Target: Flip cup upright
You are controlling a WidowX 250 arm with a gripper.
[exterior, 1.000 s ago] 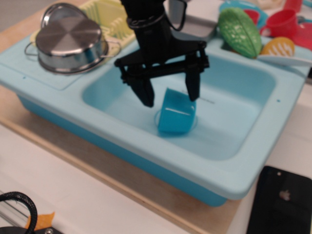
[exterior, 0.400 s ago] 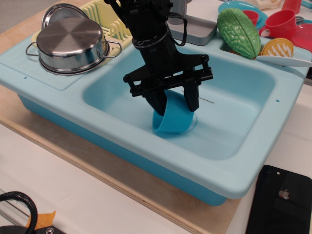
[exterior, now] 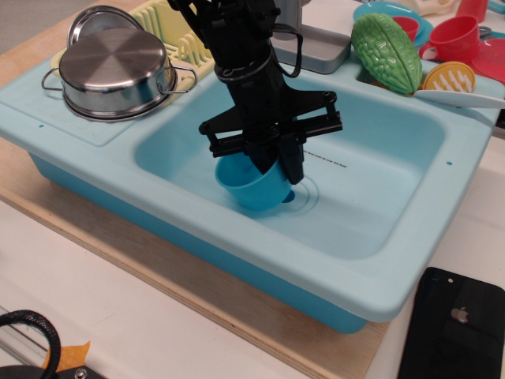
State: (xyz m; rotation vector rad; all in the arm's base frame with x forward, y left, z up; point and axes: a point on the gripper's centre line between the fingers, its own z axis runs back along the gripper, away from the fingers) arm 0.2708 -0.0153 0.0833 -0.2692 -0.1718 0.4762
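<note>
We see a steel pot (exterior: 116,69) on the sink's (exterior: 410,260) left drainboard, near the far left corner. In the basin, toward its near left edge, our black tool (exterior: 274,162) is clamped on the rim of the cup (exterior: 254,183), which tilts with its mouth facing up and left. A black phone (exterior: 455,326) lies at the surface's near right corner.

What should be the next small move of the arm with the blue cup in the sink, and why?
Probably lower the cup a little until its base rests flat on the sink floor, then open the jaws. The gripper has its jaws closed on the cup's rim, and the opening already faces mostly up, though the cup looks tilted and not settled on the floor.
</note>
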